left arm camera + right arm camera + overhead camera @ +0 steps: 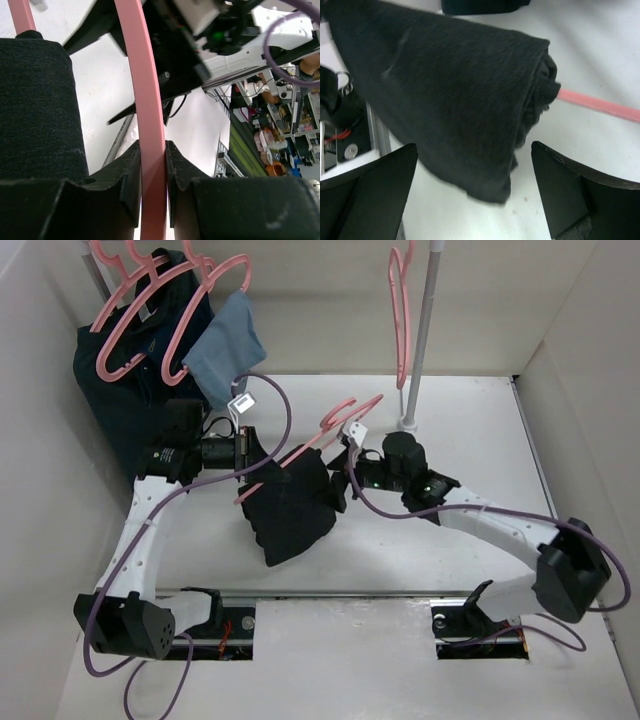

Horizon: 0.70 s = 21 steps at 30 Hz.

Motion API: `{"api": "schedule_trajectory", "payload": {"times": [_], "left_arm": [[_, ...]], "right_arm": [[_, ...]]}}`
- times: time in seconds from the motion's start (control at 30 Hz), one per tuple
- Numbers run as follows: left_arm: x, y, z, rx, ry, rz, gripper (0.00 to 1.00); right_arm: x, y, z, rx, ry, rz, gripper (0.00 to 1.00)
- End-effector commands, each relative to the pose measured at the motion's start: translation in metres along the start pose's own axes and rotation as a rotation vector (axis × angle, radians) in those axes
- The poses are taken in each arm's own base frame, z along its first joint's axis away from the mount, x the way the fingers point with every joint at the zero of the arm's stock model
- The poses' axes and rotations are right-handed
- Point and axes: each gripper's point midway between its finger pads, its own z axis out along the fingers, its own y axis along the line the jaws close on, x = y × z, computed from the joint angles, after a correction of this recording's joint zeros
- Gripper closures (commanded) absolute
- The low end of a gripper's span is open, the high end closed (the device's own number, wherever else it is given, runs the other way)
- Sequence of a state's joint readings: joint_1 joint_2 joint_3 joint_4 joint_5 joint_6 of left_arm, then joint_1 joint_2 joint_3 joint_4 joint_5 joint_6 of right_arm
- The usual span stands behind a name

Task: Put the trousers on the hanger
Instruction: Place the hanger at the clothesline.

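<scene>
Black fingers [125, 185] of the left gripper [152, 150] fill the bottom of the left wrist view, pressed in from both sides on a thin pink bar of the hanger [145, 90]. The bar runs up between them from 6 to 12 o'clock. Just to its 9 o'clock side hangs the trousers [35, 110], a dark, matte roll of cloth draped over the hanger.

From above, the left gripper [255, 455] pinches the hanger [330, 430] at the 10 o'clock side of the trousers [290, 505]. The hanger is tilted, its hook pointing toward 1 o'clock. The trousers lie folded over its frame in a compact black bundle near the middle of the table [400, 550]; whether the bundle's lower end touches the table I cannot tell.

The right gripper [345, 475] sits just at the bundle's 2 o'clock. In its own view the right gripper [474, 150] has its two fingers spread wide, the trousers [450, 90] ahead of them and neither finger touching the cloth. A pink strip of the hanger [600, 105] emerges at 3 o'clock.

At 10 o'clock of the table, more pink hangers [135, 320] carry a navy garment [120, 400] and a light-blue cloth [225, 350]. At 1 o'clock a grey pole [420, 340] stands with another pink hanger [400, 310].
</scene>
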<state>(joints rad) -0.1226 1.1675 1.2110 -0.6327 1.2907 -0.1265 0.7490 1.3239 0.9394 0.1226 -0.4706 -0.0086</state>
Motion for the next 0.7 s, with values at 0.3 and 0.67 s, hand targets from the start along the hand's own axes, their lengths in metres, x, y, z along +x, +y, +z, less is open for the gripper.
{"api": "schedule_trajectory", "payload": {"times": [0.3,0.67], "left_arm": [[-0.009,-0.048,-0.009,0.144,-0.055,0.151,1.00],[-0.009,0.003,-0.015,-0.092,-0.063,0.081,1.00]], "right_arm": [[-0.059,-0.006,0.041,-0.173,-0.231,0.068,1.00],[-0.047,-0.091,-0.020,0.080,-0.315,0.222,1.00]]}}
